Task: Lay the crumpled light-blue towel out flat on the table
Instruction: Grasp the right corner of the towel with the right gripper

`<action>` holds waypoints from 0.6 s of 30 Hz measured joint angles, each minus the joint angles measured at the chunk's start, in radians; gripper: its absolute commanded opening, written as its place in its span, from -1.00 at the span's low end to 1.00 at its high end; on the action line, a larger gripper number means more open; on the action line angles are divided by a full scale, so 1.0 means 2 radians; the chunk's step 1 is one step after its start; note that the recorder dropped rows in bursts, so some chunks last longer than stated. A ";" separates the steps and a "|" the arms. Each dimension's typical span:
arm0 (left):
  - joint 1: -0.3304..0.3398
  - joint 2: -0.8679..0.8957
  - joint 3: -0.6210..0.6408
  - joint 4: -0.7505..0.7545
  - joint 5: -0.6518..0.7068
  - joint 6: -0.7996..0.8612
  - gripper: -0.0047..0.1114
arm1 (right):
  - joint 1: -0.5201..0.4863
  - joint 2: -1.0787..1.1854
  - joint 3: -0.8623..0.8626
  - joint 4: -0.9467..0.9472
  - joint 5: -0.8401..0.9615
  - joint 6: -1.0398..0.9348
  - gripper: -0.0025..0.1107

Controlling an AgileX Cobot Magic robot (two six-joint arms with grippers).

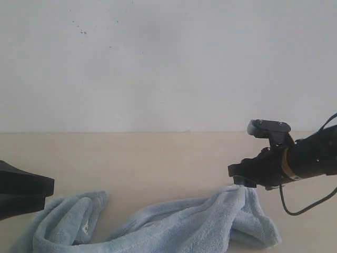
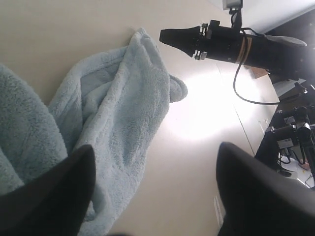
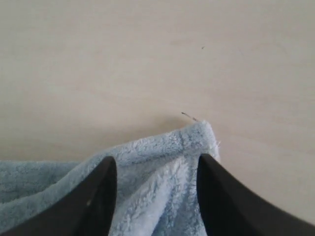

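The light-blue towel [image 1: 174, 224] lies crumpled in a long band along the near part of the beige table [image 1: 158, 158]. My right gripper [image 1: 237, 178] hovers at the towel's raised right corner. In the right wrist view it [image 3: 156, 160] is open, its fingers astride that hemmed corner [image 3: 197, 135] without pinching it. My left gripper [image 1: 48, 194] hangs well above the towel's left lump. Seen from the left wrist it [image 2: 156, 147] is open wide, one finger [image 2: 54, 191] over the towel [image 2: 118, 98], the other over bare table [image 2: 197, 162]. The right gripper [image 2: 163, 35] also shows there.
A white wall [image 1: 168, 63] meets the table's far edge. The right arm's black cable [image 1: 295, 211] loops down to the tabletop beside the towel. Past the table's edge in the left wrist view stands dark equipment [image 2: 290, 132].
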State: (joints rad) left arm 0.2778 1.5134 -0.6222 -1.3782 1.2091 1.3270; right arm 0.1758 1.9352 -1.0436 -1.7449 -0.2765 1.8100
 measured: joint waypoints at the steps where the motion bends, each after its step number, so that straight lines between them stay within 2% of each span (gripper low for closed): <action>1: 0.000 0.000 0.000 0.000 0.000 0.000 0.21 | 0.006 0.003 0.000 0.000 0.014 0.000 -0.10; 6: 0.000 0.000 0.000 0.000 0.000 0.000 0.21 | 0.015 0.010 -0.003 0.000 0.048 -0.010 -0.10; 18: 0.000 0.000 0.000 -0.002 0.000 0.000 0.21 | 0.016 0.045 -0.016 0.000 0.050 -0.010 -0.10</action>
State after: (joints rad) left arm 0.2778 1.5134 -0.6222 -1.3831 1.2091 1.3270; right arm 0.2088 2.0261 -1.0750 -1.7449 -0.1770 1.7902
